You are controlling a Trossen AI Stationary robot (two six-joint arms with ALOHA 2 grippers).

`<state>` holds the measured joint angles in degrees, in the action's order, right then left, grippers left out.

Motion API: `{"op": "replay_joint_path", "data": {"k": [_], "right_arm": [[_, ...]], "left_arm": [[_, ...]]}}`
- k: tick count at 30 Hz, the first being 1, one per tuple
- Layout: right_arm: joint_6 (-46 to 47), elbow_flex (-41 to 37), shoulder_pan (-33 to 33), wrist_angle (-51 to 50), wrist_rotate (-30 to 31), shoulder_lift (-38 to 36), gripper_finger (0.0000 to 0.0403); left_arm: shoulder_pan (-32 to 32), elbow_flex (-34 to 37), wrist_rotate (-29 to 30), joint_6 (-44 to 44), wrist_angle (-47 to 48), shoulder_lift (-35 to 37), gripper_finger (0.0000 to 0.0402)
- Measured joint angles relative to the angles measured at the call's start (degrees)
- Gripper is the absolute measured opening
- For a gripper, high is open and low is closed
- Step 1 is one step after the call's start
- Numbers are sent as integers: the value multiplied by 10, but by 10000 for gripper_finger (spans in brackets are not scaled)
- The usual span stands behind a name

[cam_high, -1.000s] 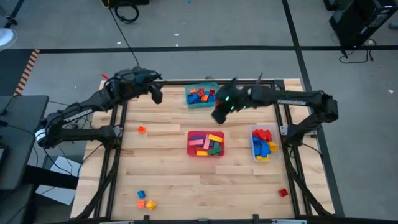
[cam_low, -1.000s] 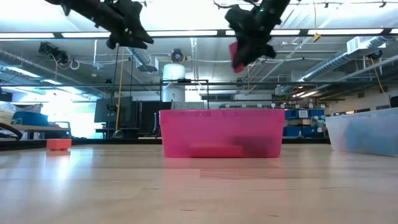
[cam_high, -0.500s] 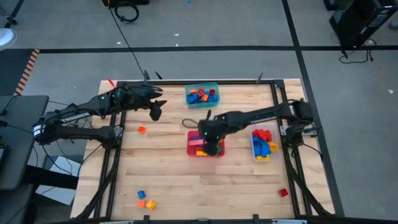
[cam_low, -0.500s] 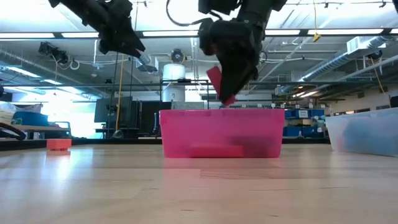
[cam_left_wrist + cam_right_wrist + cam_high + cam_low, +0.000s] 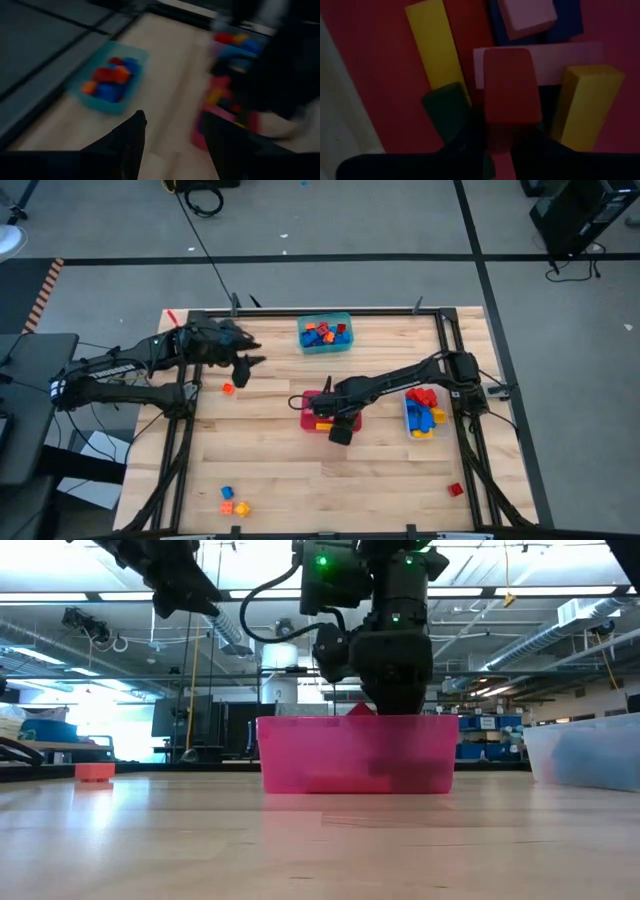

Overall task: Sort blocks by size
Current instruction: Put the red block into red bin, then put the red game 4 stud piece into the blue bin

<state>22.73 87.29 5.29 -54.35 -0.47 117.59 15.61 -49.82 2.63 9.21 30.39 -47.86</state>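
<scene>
Since a second ago, the right gripper has swung from the teal plastic tub down over the red plastic tub; the left gripper hovers half open and empty near a small orange block. Low view: it dips past the rim. Right wrist view: fingers pinch a red rectangular block just above yellow bars; better release low, so it settles flat.
</scene>
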Motion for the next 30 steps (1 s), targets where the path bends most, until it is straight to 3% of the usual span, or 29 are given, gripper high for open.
{"op": "replay_joint_path", "data": {"k": [5,12,21,30], "right_arm": [[12,0,2,3,-1,4,108],[12,0,2,0,-6,-4,160],[28,0,4,-28,-11,-45,163],[71,0,34,-37,29,-153,160]], "left_arm": [[-76,31,-20,3,-45,9,202],[-171,138,30,48,-158,44,202],[-184,197,36,77,-172,43,202],[-184,211,36,76,-171,44,202]]}}
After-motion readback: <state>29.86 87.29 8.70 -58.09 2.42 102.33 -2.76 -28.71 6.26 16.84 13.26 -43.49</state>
